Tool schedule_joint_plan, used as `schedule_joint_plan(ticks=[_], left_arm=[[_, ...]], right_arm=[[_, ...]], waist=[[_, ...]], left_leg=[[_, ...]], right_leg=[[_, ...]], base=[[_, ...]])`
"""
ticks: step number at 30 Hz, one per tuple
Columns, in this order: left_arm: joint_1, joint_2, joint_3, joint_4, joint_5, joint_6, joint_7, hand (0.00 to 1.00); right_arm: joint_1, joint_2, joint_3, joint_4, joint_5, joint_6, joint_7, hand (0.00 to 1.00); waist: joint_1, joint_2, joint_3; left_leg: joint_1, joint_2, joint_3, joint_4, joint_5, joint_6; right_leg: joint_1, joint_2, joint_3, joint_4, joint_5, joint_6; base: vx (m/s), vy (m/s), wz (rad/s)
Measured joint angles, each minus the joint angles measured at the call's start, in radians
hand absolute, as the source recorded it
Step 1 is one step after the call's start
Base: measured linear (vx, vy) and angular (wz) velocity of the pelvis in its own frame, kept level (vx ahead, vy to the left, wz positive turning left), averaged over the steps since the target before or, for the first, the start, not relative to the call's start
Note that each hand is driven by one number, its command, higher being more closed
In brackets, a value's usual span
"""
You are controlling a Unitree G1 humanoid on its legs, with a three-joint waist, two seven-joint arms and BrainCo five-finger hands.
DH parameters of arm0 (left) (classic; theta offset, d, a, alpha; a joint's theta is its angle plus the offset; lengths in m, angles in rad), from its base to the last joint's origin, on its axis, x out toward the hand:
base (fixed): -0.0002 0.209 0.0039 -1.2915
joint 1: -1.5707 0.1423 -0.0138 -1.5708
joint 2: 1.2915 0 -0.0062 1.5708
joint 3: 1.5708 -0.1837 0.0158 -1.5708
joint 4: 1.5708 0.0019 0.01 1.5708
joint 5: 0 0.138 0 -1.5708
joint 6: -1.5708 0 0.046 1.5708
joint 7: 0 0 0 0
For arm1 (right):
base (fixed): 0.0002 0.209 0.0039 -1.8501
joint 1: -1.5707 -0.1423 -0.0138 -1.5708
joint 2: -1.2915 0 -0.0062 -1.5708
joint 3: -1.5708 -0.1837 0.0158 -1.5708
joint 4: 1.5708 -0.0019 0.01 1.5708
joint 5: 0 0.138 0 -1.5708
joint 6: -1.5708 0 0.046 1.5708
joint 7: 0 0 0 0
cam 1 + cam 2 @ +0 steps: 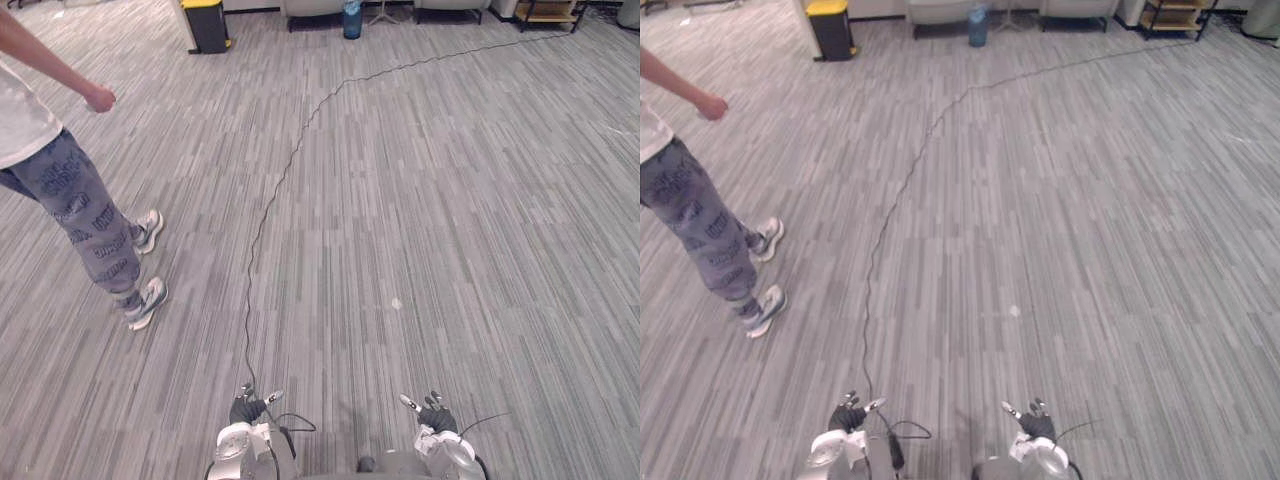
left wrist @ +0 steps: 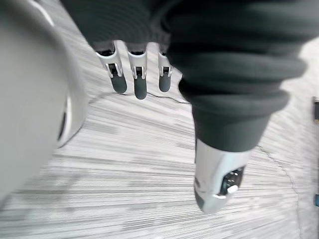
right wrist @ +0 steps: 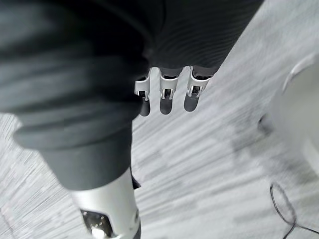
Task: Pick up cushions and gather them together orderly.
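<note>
Left hand (image 1: 250,406) and right hand (image 1: 432,411) hang relaxed, empty, over carpet (image 1: 420,220); which way cushions lie, can't tell.

Floor (image 1: 450,230): carpet, matt, fine striped weave, rough-ish. L hand (image 2: 135,74): silver parts smooth, semi-gloss, metal-look; tips dark matt; cover ribbed, matt, cloth-like. R hand (image 3: 167,89): same. Bin (image 1: 208,25): smooth plastic.

two head cameras, two wrist cameras.
the head pair looks steeply down and forward over grey carpet (image 1: 450,220), both taking in a person (image 1: 60,190) at left and a far bin (image 1: 208,24). each wrist camera looks along its own hand, left hand (image 2: 138,74) and right hand (image 3: 167,92), from very close, carpet beyond.
</note>
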Motion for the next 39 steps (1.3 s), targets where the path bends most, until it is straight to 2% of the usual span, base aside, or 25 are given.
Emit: schedule_joint_plan(ticks=[3,4,6,7,8,10,11,12,14,16,17,19,20,21,23,24,25,28,31,33,34,36,37,38,39], left_arm=[[0.010,-0.001,0.002,-0.015,-0.002,-0.001,0.002,0.00],[0.012,0.015,0.008,-0.016,-0.002,0.000,0.004,0.00],[0.012,0.021,0.007,-0.019,-0.001,0.001,0.001,0.00],[0.011,0.029,0.007,-0.021,-0.001,0.002,0.003,0.00],[0.008,0.038,0.005,-0.019,-0.001,0.003,0.004,0.00],[0.005,0.042,-0.007,0.003,-0.001,0.008,0.005,0.00],[-0.005,0.040,-0.034,0.025,-0.001,0.018,0.007,0.00],[-0.007,0.037,-0.047,0.035,-0.001,0.023,0.007,0.00],[-0.011,0.026,-0.072,0.043,-0.001,0.023,0.008,0.00],[-0.026,0.026,-0.072,0.065,0.000,0.024,0.008,0.00],[-0.038,0.022,-0.072,0.092,0.001,0.025,0.005,0.00],[-0.037,0.019,-0.073,0.095,0.001,0.024,0.004,0.00],[-0.028,0.015,-0.073,0.096,0.001,0.024,0.004,0.00],[-0.026,0.006,-0.069,0.100,0.005,0.025,0.004,0.00],[-0.036,0.006,-0.071,0.101,0.020,0.025,0.003,0.00],[-0.038,0.003,-0.067,0.100,0.022,0.025,0.004,0.00],[-0.032,0.003,-0.058,0.099,0.023,0.026,0.004,0.00],[-0.006,0.008,-0.039,0.063,0.031,0.027,0.003,0.00],[0.007,0.013,-0.043,0.011,0.030,0.019,-0.001,0.00],[0.016,0.009,-0.044,-0.020,0.030,0.016,-0.003,0.00],[0.032,0.009,-0.045,-0.038,0.026,-0.001,-0.003,0.00],[0.037,0.010,-0.051,-0.057,0.017,-0.007,-0.003,0.00],[0.043,0.011,-0.051,-0.065,0.013,-0.017,-0.002,0.00],[0.042,0.020,-0.047,-0.061,0.001,-0.019,0.001,0.00],[0.042,0.027,-0.039,-0.054,0.000,-0.018,0.001,0.00]], right_arm=[[0.006,-0.001,0.003,0.007,0.000,0.000,-0.010,0.00],[0.007,0.014,0.002,0.010,-0.001,0.001,-0.010,0.00],[0.012,0.014,0.000,0.014,-0.002,0.000,-0.006,0.00],[0.021,0.021,-0.001,0.014,-0.003,0.000,-0.008,0.00],[0.020,0.020,0.002,0.009,-0.003,0.000,-0.007,0.00],[0.020,0.018,0.002,-0.003,-0.008,-0.002,-0.002,0.00],[0.024,0.013,0.003,-0.004,-0.011,-0.005,0.000,0.00],[0.028,0.013,0.004,-0.004,-0.012,-0.005,0.002,0.00],[0.040,0.015,0.003,-0.053,-0.012,-0.014,0.010,0.00],[0.042,0.020,-0.001,-0.069,-0.013,-0.013,0.012,0.00],[0.040,0.015,-0.015,-0.077,-0.012,-0.014,0.013,0.00],[0.047,0.016,-0.037,-0.075,-0.013,-0.013,0.013,0.00],[0.055,0.010,-0.039,-0.067,-0.015,-0.011,0.013,0.00],[0.057,-0.015,-0.034,-0.056,-0.025,-0.006,0.014,0.00],[0.053,-0.019,-0.037,-0.063,-0.052,-0.004,0.017,0.00],[0.049,-0.025,-0.036,-0.065,-0.052,-0.002,0.018,0.00],[0.045,-0.029,-0.033,-0.065,-0.052,0.000,0.017,0.00],[0.027,-0.022,0.023,-0.044,-0.050,0.001,0.014,0.00],[0.028,-0.008,0.055,-0.035,-0.049,0.011,0.013,0.00],[0.026,-0.008,0.055,-0.035,-0.049,0.016,0.013,0.00],[0.022,-0.007,0.062,-0.041,-0.049,0.018,0.013,0.00],[0.023,-0.008,0.063,-0.042,-0.050,0.018,0.013,0.00],[0.027,-0.009,0.065,-0.042,-0.051,0.018,0.012,0.00],[0.037,-0.007,0.075,-0.033,-0.051,0.019,0.011,0.00],[0.040,-0.001,0.081,-0.035,-0.051,0.019,0.011,0.00]], waist=[[0.021,-0.018,-0.011],[0.025,-0.043,-0.034],[0.014,-0.079,-0.060],[0.017,-0.102,-0.072],[0.019,-0.120,-0.068],[0.012,-0.117,-0.054],[0.006,-0.098,-0.040],[0.004,-0.088,-0.038],[-0.013,-0.058,-0.028],[-0.034,-0.068,-0.025],[-0.048,-0.069,-0.025],[-0.051,-0.069,-0.025],[-0.056,-0.065,-0.029],[-0.064,-0.043,-0.041],[-0.071,-0.024,-0.036],[-0.073,-0.009,-0.029],[-0.072,0.009,-0.024],[-0.052,-0.006,-0.002],[-0.037,-0.042,-0.012],[-0.032,-0.037,-0.014],[-0.017,-0.034,-0.016],[-0.002,-0.039,-0.021],[0.006,-0.044,-0.036],[0.020,-0.073,-0.063],[0.012,-0.090,-0.074]], left_leg=[[-0.011,-0.047,-0.026,-0.175,0.174,0.014],[-0.009,-0.081,-0.028,-0.155,0.165,0.036],[-0.023,-0.091,-0.006,-0.074,0.080,0.068],[-0.002,-0.100,0.022,-0.036,0.020,0.075],[0.057,-0.112,0.050,-0.030,-0.031,0.079],[0.150,-0.121,0.069,-0.050,-0.069,0.076],[0.260,-0.122,0.085,-0.097,-0.086,0.066],[0.305,-0.121,0.096,-0.133,-0.088,0.065],[0.447,-0.118,0.137,-0.264,-0.106,0.033],[0.499,-0.114,0.148,-0.286,-0.126,0.002],[0.564,-0.113,0.181,-0.330,-0.137,-0.018],[0.621,-0.122,0.200,-0.360,-0.135,-0.021],[0.672,-0.130,0.195,-0.382,-0.131,-0.028],[0.698,-0.100,0.183,-0.371,-0.106,-0.070],[0.659,-0.050,0.141,-0.219,-0.070,-0.079],[0.590,0.004,0.085,-0.012,-0.013,-0.021],[0.488,0.064,-0.005,0.244,0.135,0.021],[0.292,0.095,-0.097,0.623,0.064,0.011],[0.115,0.061,-0.083,0.536,0.001,0.014],[0.042,0.031,-0.079,0.341,-0.019,0.002],[-0.001,-0.016,-0.103,0.127,-0.016,-0.009],[-0.035,-0.054,-0.143,-0.018,0.004,-0.039],[-0.059,-0.076,-0.157,-0.091,0.060,-0.039],[-0.049,-0.096,-0.146,-0.032,0.096,0.005],[-0.044,-0.102,-0.128,-0.014,0.071,0.010]], right_leg=[[0.060,-0.031,0.066,-0.017,-0.045,0.018],[0.059,-0.061,0.115,-0.002,-0.035,-0.002],[0.015,-0.093,0.178,0.083,0.008,0.032],[-0.012,-0.109,0.214,0.186,0.024,0.059],[-0.084,-0.118,0.247,0.390,0.084,0.126],[-0.197,-0.112,0.251,0.696,0.146,0.251],[-0.315,-0.109,0.188,0.915,0.120,0.222],[-0.364,-0.107,0.152,0.957,0.099,0.190],[-0.542,-0.089,0.005,0.903,0.039,0.103],[-0.614,-0.079,-0.062,0.782,0.022,0.078],[-0.652,-0.061,-0.133,0.546,0.048,0.048],[-0.653,-0.047,-0.183,0.359,0.107,0.011],[-0.652,-0.028,-0.184,0.308,0.224,-0.056],[-0.647,-0.018,-0.197,0.363,0.206,-0.110],[-0.632,-0.007,-0.202,0.415,0.127,-0.119],[-0.590,0.016,-0.202,0.411,0.090,-0.129],[-0.518,0.056,-0.181,0.374,0.060,-0.136],[-0.309,0.124,-0.076,0.276,0.005,-0.160],[-0.173,0.128,0.016,0.177,-0.026,-0.160],[-0.093,0.128,0.093,0.120,-0.035,-0.141],[-0.032,0.115,0.177,0.081,-0.056,-0.127],[0.002,0.098,0.241,0.061,-0.081,-0.107],[0.030,0.079,0.293,0.043,-0.112,-0.081],[0.053,0.039,0.357,0.056,-0.138,-0.045],[0.048,0.022,0.367,0.078,-0.137,-0.036]], base=[[0.51,0.221,-0.56],[0.68,0.359,-0.56],[0.75,0.408,-0.26],[0.80,0.388,-0.43],[0.64,0.279,-0.48],[0.56,0.204,-0.59],[0.49,0.144,-0.69],[0.57,0.171,-0.83],[0.49,0.141,-0.61],[0.46,0.020,-0.25],[0.47,-0.026,-0.20],[0.50,-0.026,-0.09],[0.80,-0.062,-0.03],[0.71,-0.083,-0.01],[0.66,-0.173,-0.01],[0.76,-0.275,-0.33],[0.61,-0.211,-0.58],[0.57,-0.091,-1.02],[0.52,0.014,-0.92],[0.62,0.134,-1.21],[0.62,0.214,-1.36],[0.60,0.261,-1.32],[0.75,0.372,-1.50],[0.78,0.386,-1.33],[0.81,0.365,-1.09]])
